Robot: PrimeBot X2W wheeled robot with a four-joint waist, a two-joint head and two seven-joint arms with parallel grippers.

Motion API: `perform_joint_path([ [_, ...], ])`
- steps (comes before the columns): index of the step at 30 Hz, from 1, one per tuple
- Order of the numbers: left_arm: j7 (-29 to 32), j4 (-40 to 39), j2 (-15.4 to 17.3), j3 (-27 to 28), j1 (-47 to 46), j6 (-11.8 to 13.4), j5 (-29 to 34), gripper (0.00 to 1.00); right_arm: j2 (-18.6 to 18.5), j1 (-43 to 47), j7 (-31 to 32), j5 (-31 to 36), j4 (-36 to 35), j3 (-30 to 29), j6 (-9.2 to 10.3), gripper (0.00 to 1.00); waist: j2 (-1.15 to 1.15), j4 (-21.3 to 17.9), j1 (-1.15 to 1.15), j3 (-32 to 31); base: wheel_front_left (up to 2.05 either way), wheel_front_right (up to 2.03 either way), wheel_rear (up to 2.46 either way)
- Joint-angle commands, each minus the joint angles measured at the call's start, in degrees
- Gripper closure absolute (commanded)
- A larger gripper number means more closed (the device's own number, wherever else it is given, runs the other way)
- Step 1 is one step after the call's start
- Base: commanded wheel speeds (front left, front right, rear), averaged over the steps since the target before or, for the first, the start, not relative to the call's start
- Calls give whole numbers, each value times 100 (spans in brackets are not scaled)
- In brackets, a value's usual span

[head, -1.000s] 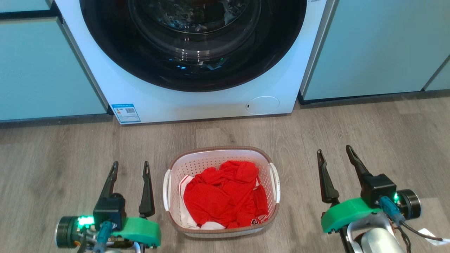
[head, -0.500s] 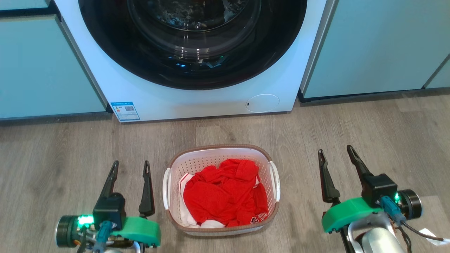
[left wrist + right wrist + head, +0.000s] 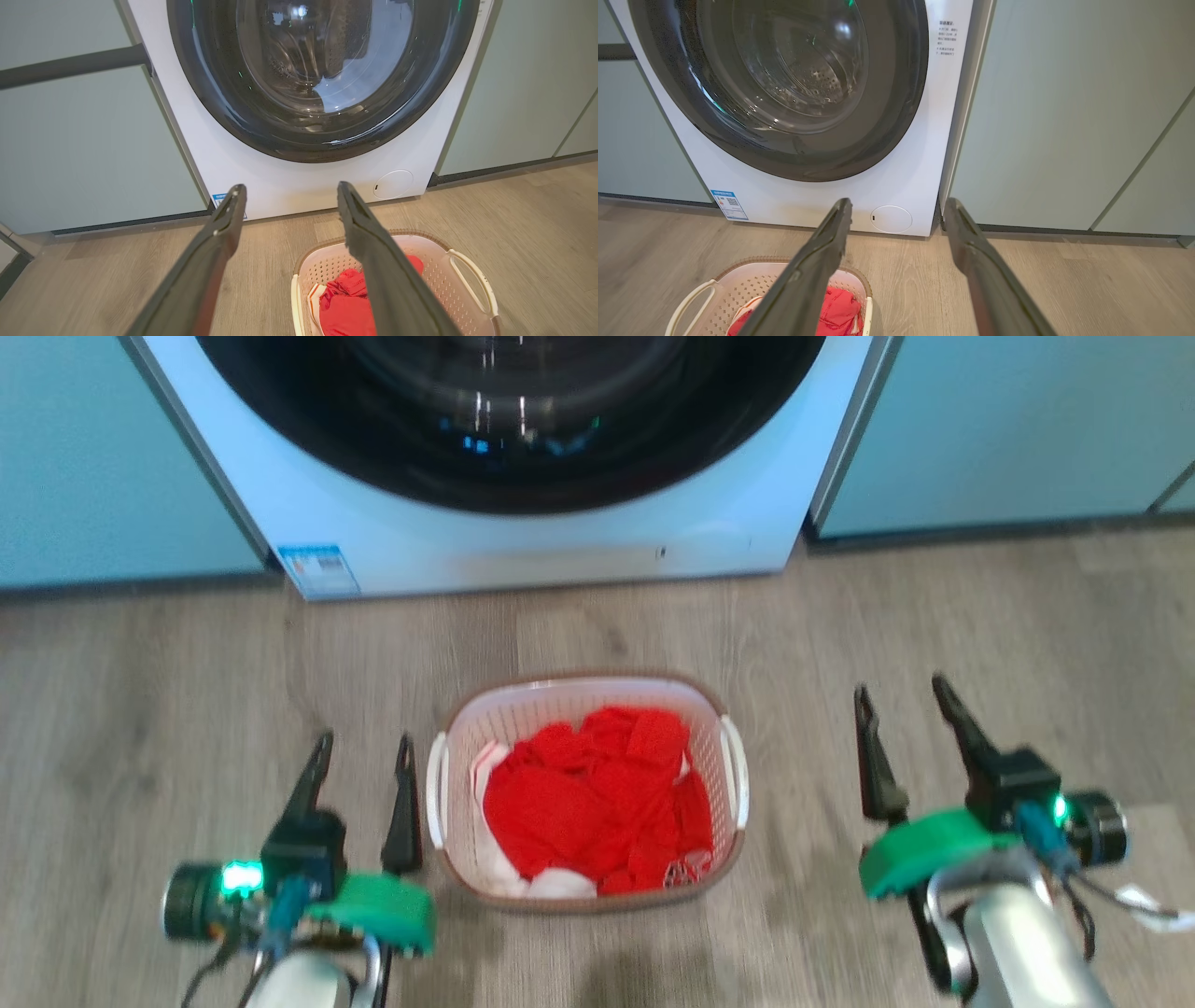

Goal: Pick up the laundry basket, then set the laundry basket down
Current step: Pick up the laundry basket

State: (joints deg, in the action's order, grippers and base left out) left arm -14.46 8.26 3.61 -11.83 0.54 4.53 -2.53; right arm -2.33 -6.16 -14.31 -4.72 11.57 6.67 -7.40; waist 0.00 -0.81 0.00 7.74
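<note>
Sitting on the wood floor [image 3: 187, 663] at lower centre of the head view, the laundry basket [image 3: 523, 719] of red clothes [image 3: 579, 803] lies crosswise between two wide-open, empty grippers: left gripper [image 3: 364, 739] just beside its left handle [image 3: 435, 789], right gripper [image 3: 899, 686] well apart from the right handle [image 3: 740, 784].

The head view is coming out blurred, so the sticker [image 3: 319, 569] on the washing machine [image 3: 579, 555] is giving no readable text, and the top edge is cutting off its door [image 3: 513, 429]. In both wrist views a dark finger [image 3: 387, 270] [image 3: 803, 280] is covering part of the laundry basket [image 3: 439, 277] [image 3: 738, 289]. The red garment [image 3: 579, 803] is hiding most of a white cloth [image 3: 560, 885].
</note>
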Motion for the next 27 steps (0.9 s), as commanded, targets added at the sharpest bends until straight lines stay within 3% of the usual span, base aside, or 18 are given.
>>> perform_joint_path([
  [1, -54, -104, -12, 169, -462, -13, 46, 0, -54, -365, -69, 91, -118, 83, -9, 0, 0, 42, 0, 502, 0, 0, 0],
  [12, -54, 856, -53, 45, -2099, -102, 41, 0, -54, -1746, -69, 320, 354, -100, -9, 0, 0, 200, 0, 2471, 0, 0, 0],
  [27, -54, 2191, -71, -238, -3001, -207, -224, 0, -54, -2405, -69, 253, 1361, -48, -9, 0, 0, 437, 0, 3757, 0, 0, 0],
])
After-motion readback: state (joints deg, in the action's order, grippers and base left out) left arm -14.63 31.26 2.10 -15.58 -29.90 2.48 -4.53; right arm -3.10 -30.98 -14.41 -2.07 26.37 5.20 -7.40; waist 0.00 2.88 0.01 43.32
